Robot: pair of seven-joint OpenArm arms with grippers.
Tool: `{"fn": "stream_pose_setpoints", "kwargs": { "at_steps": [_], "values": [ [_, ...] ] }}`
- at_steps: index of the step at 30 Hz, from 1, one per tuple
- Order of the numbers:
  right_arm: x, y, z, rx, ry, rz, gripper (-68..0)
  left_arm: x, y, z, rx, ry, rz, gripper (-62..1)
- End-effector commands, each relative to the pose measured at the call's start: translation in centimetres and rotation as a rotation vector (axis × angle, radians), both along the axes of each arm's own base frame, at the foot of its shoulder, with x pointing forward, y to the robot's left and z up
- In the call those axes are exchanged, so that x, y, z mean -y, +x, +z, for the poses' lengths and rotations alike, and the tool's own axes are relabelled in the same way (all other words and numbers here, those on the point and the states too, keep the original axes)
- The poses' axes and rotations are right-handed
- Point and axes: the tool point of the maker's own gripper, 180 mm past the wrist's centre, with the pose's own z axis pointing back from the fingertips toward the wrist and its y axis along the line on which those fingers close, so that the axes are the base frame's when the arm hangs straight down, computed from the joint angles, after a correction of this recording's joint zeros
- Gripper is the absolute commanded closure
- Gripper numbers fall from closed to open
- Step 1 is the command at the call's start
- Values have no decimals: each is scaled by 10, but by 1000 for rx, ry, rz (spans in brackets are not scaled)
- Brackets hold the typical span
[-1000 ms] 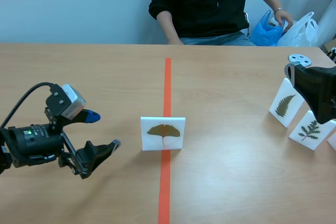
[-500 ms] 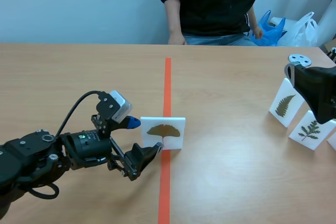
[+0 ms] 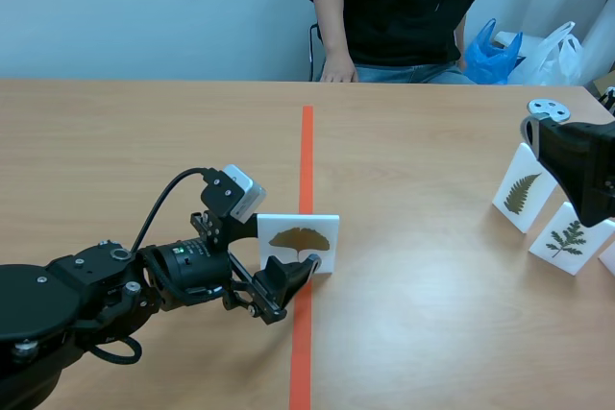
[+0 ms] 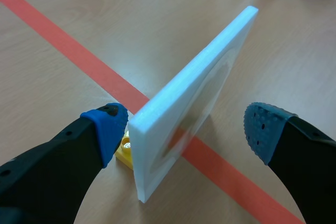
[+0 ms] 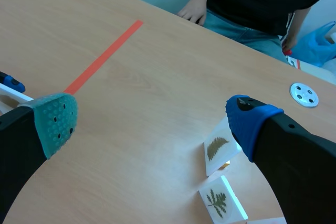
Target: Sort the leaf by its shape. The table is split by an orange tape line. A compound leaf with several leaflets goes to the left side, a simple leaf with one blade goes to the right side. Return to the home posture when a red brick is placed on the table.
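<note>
While the ginkgo leaf card [image 3: 298,244] stands upright on the orange tape line [image 3: 306,151] of the table [image 3: 432,314], left hand [image 4: 185,124] straddling it, fingers apart, not clamped, right hand [image 5: 149,116] spread wide near two fern cards [image 3: 522,195]

1 overview, 2 wrist close-ups, same table [image 3: 432,333]

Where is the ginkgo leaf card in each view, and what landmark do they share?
Scene view: ginkgo leaf card stands mid-table on the orange tape line.
Left wrist view: edge-on between the open fingers of the left hand, across the tape.
Right wrist view: only a white sliver, probably it, beside the green pad of the right hand.
Shared landmark: the tape line.
</note>
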Motion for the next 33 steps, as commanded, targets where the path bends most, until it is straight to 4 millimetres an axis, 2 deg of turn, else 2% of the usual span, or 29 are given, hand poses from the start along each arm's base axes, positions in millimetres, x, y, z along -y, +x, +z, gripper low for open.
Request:
{"fn": "stream_pose_setpoints", "kwargs": {
  "at_steps": [1,5,11,15,27,33],
  "values": [
    [-1,4,12,38,-1,5,-578,7,7,13,28,-37,6,-445],
    [-1,4,12,38,-1,5,-578,9,9,13,35,-37,19,-362],
    [-1,4,12,38,-1,5,-578,8,10,13,38,-34,25,-192],
    [-1,4,12,38,-1,5,-578,8,10,13,38,-34,25,-127],
    [-1,4,12,38,-1,5,-578,7,13,21,59,-63,40,-115],
    [-1,4,12,38,-1,5,-578,-7,17,29,74,-85,91,-115]
  ]
}}
